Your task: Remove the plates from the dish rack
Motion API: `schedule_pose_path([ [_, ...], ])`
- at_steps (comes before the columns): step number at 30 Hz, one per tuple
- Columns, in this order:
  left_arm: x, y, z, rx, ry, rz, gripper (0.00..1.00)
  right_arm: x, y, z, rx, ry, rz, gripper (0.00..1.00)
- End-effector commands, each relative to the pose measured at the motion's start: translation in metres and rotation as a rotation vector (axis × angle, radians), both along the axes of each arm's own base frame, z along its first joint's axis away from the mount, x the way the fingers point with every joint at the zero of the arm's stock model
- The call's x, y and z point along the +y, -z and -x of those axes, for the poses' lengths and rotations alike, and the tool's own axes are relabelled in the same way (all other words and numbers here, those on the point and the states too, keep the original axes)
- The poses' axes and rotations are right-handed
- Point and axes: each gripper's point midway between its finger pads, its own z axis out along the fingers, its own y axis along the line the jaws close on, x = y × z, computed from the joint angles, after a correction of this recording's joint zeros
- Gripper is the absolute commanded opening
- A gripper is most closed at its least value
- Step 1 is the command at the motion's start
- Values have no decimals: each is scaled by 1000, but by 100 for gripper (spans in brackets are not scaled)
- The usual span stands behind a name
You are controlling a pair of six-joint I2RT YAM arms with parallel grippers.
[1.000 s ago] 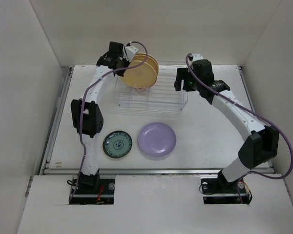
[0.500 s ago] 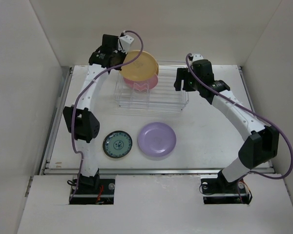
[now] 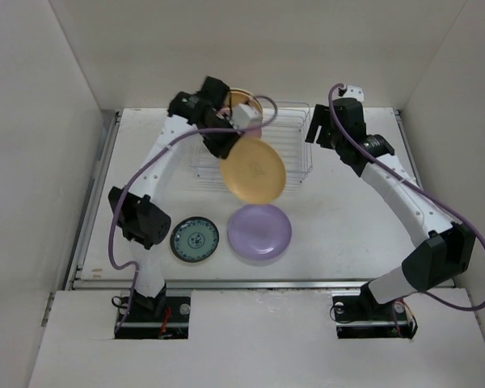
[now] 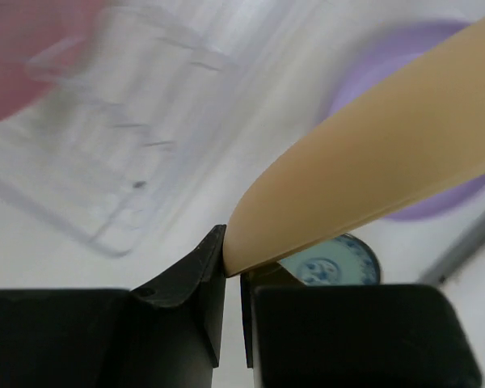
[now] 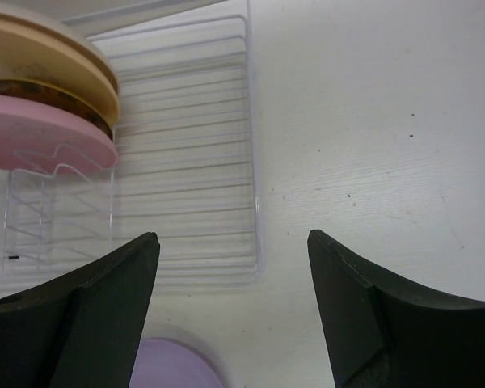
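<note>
Top view: left gripper [image 3: 229, 145] clamped on rim of cream-tan plate [image 3: 255, 170], which hangs tilted in the air over front edge of dish rack [image 3: 295, 141], w/ lavender plate [image 3: 259, 232] just in front of it. Lavender plate & teal plate [image 3: 195, 239] lie flat side by side on table [image 3: 347, 218], in front of rack. Pink plate [image 3: 255, 129] & amber-yellow plate [image 3: 242, 100] stand in rack's back-left part. Right gripper [image 3: 317, 129] hovers at rack's right end, holding nothing. Left wrist: jaws pinched tight on cream-tan plate's [image 4: 372, 162] rim; lavender plate [image 4: 376, 61] & teal plate [image 4: 335, 267] show behind it; rack [image 4: 105, 178] & pink plate [image 4: 24, 56] blurred. Right wrist: right gripper [image 5: 233, 242] spread wide, empty, above rack [image 5: 186, 162] & table; pink plate [image 5: 40, 133] upright btwn dividers, amber-yellow plate [image 5: 40, 48] just behind it; bit of lavender plate [image 5: 174, 364] at bottom edge.
</note>
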Motion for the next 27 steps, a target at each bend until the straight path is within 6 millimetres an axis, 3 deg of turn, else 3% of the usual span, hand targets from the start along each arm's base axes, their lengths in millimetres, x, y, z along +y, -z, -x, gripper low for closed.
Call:
schedule_pose_path([
  [1, -10, 60, 105, 367, 271, -164, 0, -20, -23, 7, -65, 118, -30, 80],
  [5, -29, 96, 128, 421, 333, -215, 0, -21, -20, 11, -55, 118, -25, 80],
  [11, -44, 128, 115, 369, 267, -284, 0, -24, -18, 26, -52, 97, -26, 80],
  [14, -46, 140, 106, 384, 220, -313, 0, -26, -9, 31, -42, 93, -14, 80],
  [16, -48, 136, 106, 418, 205, -331, 0, -28, -18, 35, -71, 93, -27, 80],
  [17, -50, 148, 107, 470, 193, -349, 0, -28, -12, 36, -59, 93, -22, 80],
  [18, -56, 142, 103, 468, 196, -335, 0, -28, -11, 39, -57, 85, -26, 80],
  [22, -53, 149, 125, 598, 248, -367, 3, -30, -11, 41, -57, 75, -7, 80],
  [23, -51, 149, 129, 592, 268, -385, 5, -29, -13, 40, -66, 75, -11, 80],
  [25, -46, 147, 131, 592, 284, -401, 25, -30, -16, 42, -74, 71, -6, 80],
  [27, -44, 143, 133, 603, 284, -407, 33, -28, -18, 41, -80, 57, -5, 80],
])
